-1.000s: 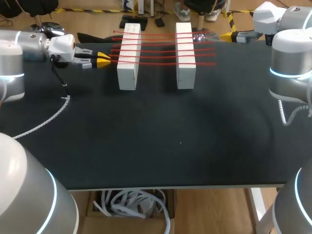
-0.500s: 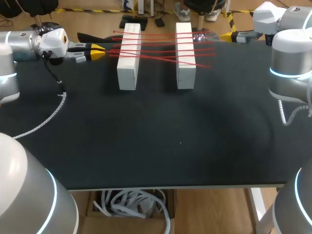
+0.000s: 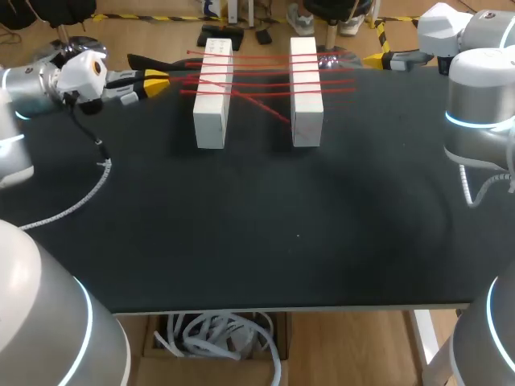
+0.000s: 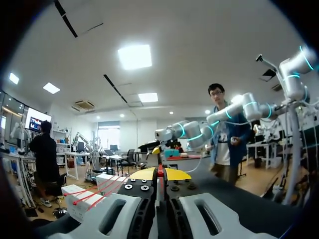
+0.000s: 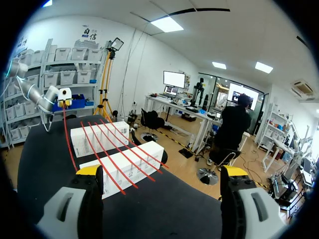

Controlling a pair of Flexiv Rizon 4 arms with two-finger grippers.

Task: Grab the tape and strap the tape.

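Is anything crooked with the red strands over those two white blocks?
Yes. One red tape strand slants down from the left white block and ends low beside the right white block, while the other red strands run parallel across both. The left gripper has its fingers shut on it.

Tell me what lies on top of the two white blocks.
Red tape runs in strands across both white blocks; the left gripper holds one slanted strand. How the strand ends fasten is hidden.

left gripper (image 3: 158, 79) drawn back, tape strand (image 3: 265, 108) apparently slipped leftward, slanting
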